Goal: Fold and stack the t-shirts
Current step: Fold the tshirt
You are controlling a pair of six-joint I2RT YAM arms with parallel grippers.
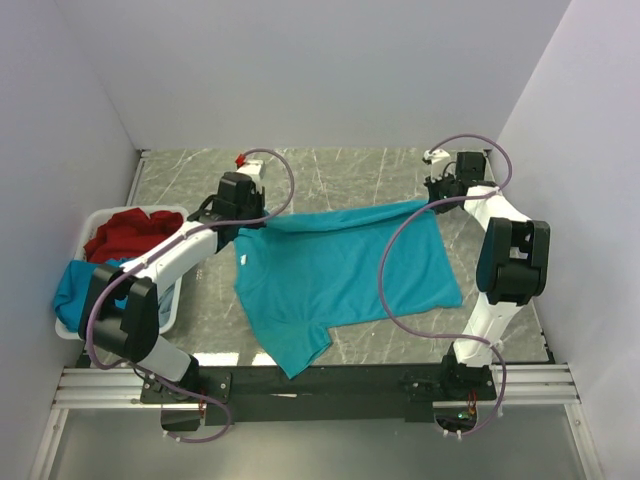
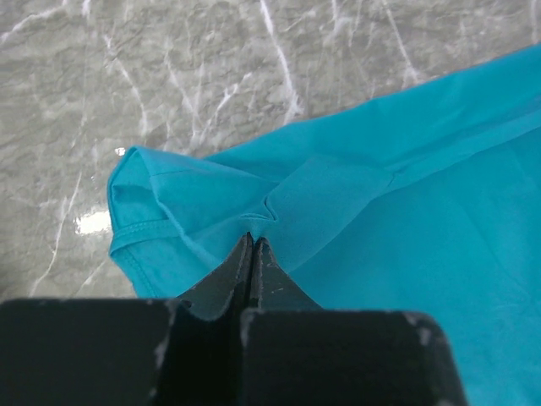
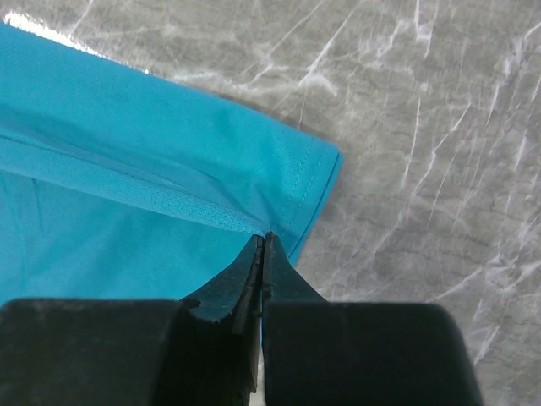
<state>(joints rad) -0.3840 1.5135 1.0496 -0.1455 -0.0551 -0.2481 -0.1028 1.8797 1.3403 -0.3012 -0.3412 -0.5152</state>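
A teal-blue t-shirt [image 1: 335, 275] lies spread on the grey marble table, its far edge lifted taut between both grippers. My left gripper [image 1: 243, 222] is shut on the shirt's far left part near a sleeve [image 2: 161, 211]; its jaws [image 2: 253, 241] pinch the cloth [image 2: 406, 228]. My right gripper [image 1: 432, 200] is shut on the far right hem corner [image 3: 308, 182]; its jaws [image 3: 262, 238] pinch the teal cloth [image 3: 110, 169]. A red t-shirt [image 1: 130, 232] and another teal-blue one [image 1: 75, 285] lie in the white basket. No pale blue shirt shows.
The white plastic basket [image 1: 168, 310] stands at the left edge, under my left arm. Grey walls close in the table at the back and both sides. A black rail [image 1: 340, 385] runs along the near edge; one sleeve [image 1: 300, 350] hangs over it.
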